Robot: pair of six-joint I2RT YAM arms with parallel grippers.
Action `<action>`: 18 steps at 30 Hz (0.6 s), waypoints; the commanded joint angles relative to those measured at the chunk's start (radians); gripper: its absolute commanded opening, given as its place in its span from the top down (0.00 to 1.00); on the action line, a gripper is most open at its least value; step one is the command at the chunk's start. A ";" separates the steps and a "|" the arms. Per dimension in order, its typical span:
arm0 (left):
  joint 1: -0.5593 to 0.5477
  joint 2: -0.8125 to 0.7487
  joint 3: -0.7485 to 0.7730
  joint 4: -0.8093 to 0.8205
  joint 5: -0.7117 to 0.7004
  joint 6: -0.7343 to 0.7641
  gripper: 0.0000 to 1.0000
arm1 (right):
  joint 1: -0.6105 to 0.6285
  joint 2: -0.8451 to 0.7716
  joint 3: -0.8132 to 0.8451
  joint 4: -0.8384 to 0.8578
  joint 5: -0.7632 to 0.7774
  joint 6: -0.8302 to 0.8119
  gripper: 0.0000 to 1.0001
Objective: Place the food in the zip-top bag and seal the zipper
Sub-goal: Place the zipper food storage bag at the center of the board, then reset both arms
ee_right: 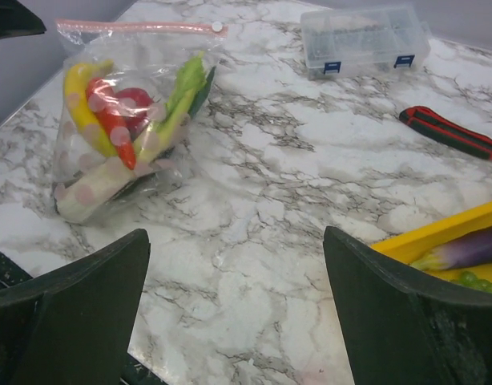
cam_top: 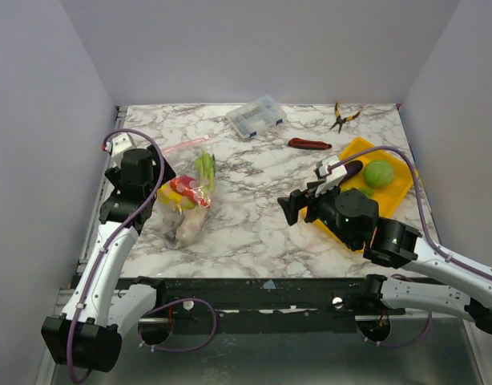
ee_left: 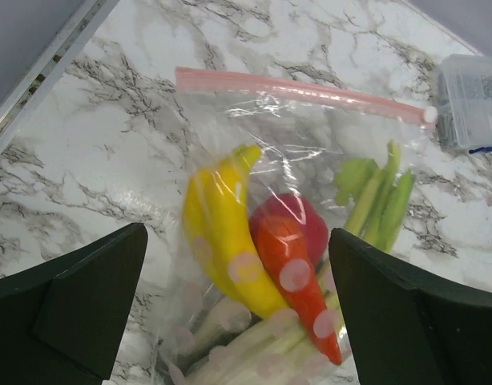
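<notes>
Nearest cam: left pincer point(ee_left: 238, 277), dark fingers wide apart, nothing btwn them, hovering well above the zip-top bag point(ee_left: 302, 136). Bag lies flat at left side of marble surface point(cam_top: 254, 216), mouth toward far end. Pink zipper point(ee_left: 302, 90) runs along that edge w/ small white slider point(ee_left: 429, 115) at its right end; can't tell if sealed. Food inside: yellow banana point(ee_left: 222, 233), red tomato point(ee_left: 302, 218), orange-red carrot point(ee_left: 298, 277), green celery point(ee_left: 382, 200). Right pincer point(ee_right: 238, 281), fingers also apart & empty, hangs over bare surface mid-right, just left of yellow tray point(cam_top: 400, 196). Tray holds purple eggplant point(cam_top: 350, 170) & green ball point(cam_top: 378, 173); right arm covers tray's near part. Far side: clear compartment box point(cam_top: 256, 116), red-handled tool point(cam_top: 309, 144), yellow-handled pliers point(cam_top: 342, 117), all well apart from bag.
</notes>
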 commanded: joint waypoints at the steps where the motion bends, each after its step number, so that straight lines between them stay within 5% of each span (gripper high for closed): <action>1: 0.002 -0.044 0.027 0.013 -0.003 0.023 0.01 | -0.003 0.002 0.040 -0.051 0.106 0.049 0.08; 18: -0.157 -0.194 0.048 0.197 0.451 0.144 0.01 | -0.003 -0.110 0.077 -0.079 0.340 0.106 0.00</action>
